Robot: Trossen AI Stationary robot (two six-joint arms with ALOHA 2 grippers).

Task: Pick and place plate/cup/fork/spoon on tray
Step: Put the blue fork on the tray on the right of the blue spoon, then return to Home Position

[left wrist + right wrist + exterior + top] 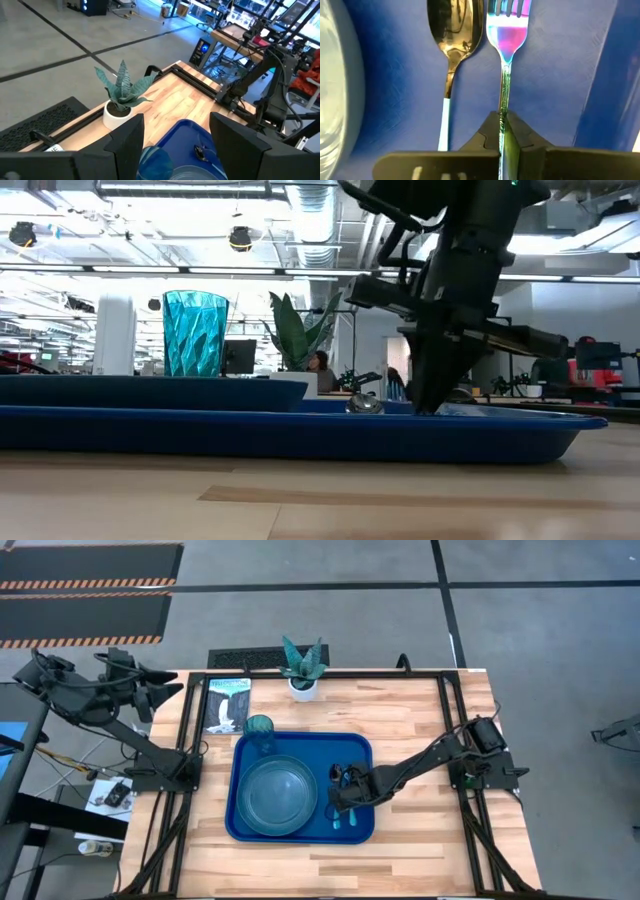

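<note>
the right gripper (503, 131) is clenched on the handle of the fork (506, 60), low over the right part of the tray (300, 742). the fork lies flat on the tray floor, with the spoon (451, 45) just beside it and parallel, not touching. the plate (277, 795) sits in the tray's middle, left of the utensils. the cup (260, 727) stands upright at the tray's far left corner. the tray rests on the wooden counter (400, 860). a potted plant (303, 666) stands beyond it. the left gripper (172, 134) waits released, raised off the counter's far left corner.

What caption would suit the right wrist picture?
Right gripper pinching the fork beside the spoon on the blue tray.
</note>
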